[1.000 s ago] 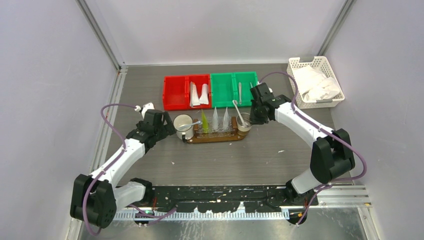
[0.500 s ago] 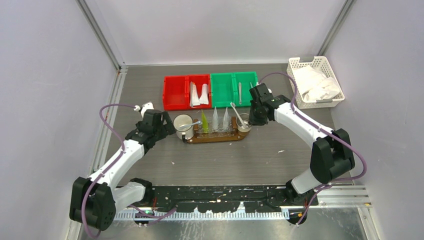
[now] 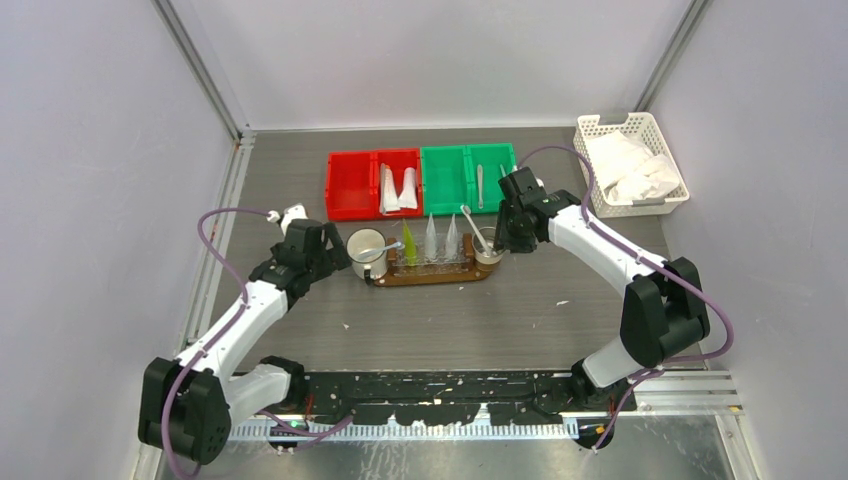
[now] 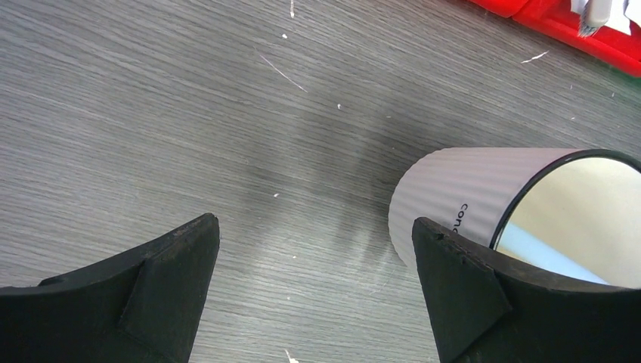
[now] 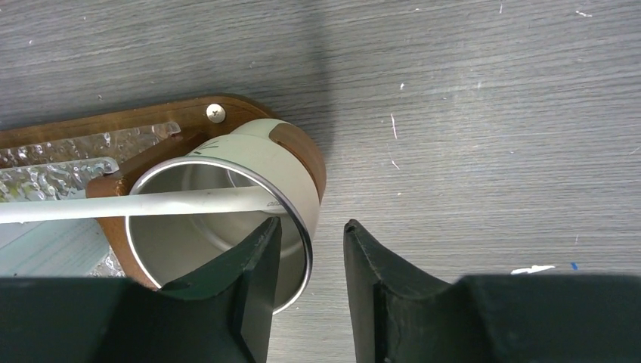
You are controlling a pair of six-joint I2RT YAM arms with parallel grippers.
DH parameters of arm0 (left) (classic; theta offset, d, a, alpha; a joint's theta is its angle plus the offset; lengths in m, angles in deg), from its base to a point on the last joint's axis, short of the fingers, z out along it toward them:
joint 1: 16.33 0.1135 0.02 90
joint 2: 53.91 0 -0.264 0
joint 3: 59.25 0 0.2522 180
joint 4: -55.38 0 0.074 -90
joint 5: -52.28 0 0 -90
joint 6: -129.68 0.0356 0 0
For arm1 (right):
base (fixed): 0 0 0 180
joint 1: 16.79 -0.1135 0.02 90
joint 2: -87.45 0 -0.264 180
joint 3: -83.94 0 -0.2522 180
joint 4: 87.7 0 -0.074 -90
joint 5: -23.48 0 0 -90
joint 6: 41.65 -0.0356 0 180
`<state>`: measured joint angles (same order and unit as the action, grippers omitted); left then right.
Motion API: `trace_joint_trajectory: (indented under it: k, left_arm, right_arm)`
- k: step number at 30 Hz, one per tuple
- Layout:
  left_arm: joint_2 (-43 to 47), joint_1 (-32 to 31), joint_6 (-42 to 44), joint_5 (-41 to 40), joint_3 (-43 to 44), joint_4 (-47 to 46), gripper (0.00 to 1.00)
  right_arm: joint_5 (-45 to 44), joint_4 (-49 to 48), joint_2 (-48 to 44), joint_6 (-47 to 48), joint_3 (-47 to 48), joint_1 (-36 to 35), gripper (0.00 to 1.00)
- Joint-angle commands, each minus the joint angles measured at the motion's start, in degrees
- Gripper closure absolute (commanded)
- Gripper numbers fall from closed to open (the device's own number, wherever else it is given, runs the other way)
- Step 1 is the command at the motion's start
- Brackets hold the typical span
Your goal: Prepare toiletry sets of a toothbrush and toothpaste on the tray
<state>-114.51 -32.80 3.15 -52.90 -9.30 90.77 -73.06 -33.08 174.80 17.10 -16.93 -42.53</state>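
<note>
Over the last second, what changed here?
The right gripper opened its jaws, letting go of the toothbrush, which now rests in the metal cup at the end of the tray. The left gripper stayed open beside the white cup; everything else stayed put.

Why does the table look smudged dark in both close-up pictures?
Left wrist view: a soft shadow falls on the table beside the ribbed white cup. Right wrist view: another shadow band runs above the metal cup, whose rim glints.

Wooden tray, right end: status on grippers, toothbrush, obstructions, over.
Left gripper open wide beside white ribbed cup. Right gripper part open, straddling rim of cream steel-lined cup. Slim white toothbrush lies across that cup, ungripped. No obstruction seen.
</note>
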Motion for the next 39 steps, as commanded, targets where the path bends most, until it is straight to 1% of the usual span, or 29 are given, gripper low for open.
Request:
trace_joint_trajectory:
  k: [1,8,10,13,17,18,19,21,22,27,29,32,33,36,38,39]
  left_arm:
    - [2.59,0.3,1.42,-1.03,1.84,0.93,0.0]
    - [3.81,0.3,1.81,-1.51,2.62,2.3,0.0]
    - [3.82,0.3,1.89,-1.67,2.58,2.35,0.0]
    - [3.8,0.3,2.0,-2.29,2.59,2.43,0.0]
    - [4.74,0.38,2.45,-3.89,2.66,2.7,0.0]
    - [5.05,0.45,2.61,-4.01,2.85,2.98,0.0]
    - [5.5,0.47,2.91,-4.06,3.47,3.59,0.0]
    - [6.68,0.47,4.09,-3.64,4.91,5.32,0.0]
    - [7.64,0.47,4.78,-3.42,5.56,6.1,0.0]
    - [13.5,0.47,7.85,-2.86,6.21,6.16,0.0]
    - [15.11,0.47,9.63,-2.67,5.82,4.69,0.0]
    - [16.47,0.47,12.55,-5.35,4.52,1.64,0.0]
    - [16.78,0.47,13.89,-5.92,3.8,-0.11,0.0]
    - [17.35,0.47,17.68,-9.3,0.5,-6.97,0.0]
    - [16.56,0.47,18.69,-12.22,-0.15,-9.16,0.0]
    - [15.84,0.47,19.67,-12.46,-0.72,-11.67,0.0]
  right_arm:
    - [-1.69,0.37,-2.75,0.06,0.88,0.07,0.57]
    - [-1.85,1.06,-3.77,0.22,0.99,0.96,0.54]
    - [-1.96,1.14,-4.13,0.21,0.85,1.29,0.51]
    - [-2.13,1.32,-4.87,0.3,0.69,1.98,0.42]
    - [-2.65,1.51,-6.37,0.69,0.28,3.34,0.39]
    - [-2.66,1.61,-6.77,0.81,0.21,3.89,0.36]
    - [-2.76,1.9,-7.3,1.1,0.2,4.6,0.28]
    - [-3.72,2.46,-8.71,1.8,0.27,5.88,0.03]
    - [-4.67,2.71,-9.68,2.22,0.24,6.62,0.01]
    - [-11.05,1.18,-15.23,3.43,-1.28,11.25,0.0]
    - [-17.2,-0.56,-17.32,4.19,-2.31,11.5,0.0]
    - [-22.92,-6.69,-20.22,9.11,-6.24,11.58,0.0]
    - [-23.45,-9.45,-20.95,10.94,-7.84,11.66,0.0]
    - [-28.67,-15.93,-21.91,13.12,-11.0,11.77,0.0]
    - [-28.13,-18.47,-22.48,14.55,-12.16,12.52,0.0]
    - [-27.39,-21.84,-23.16,15.74,-13.8,12.59,0.0]
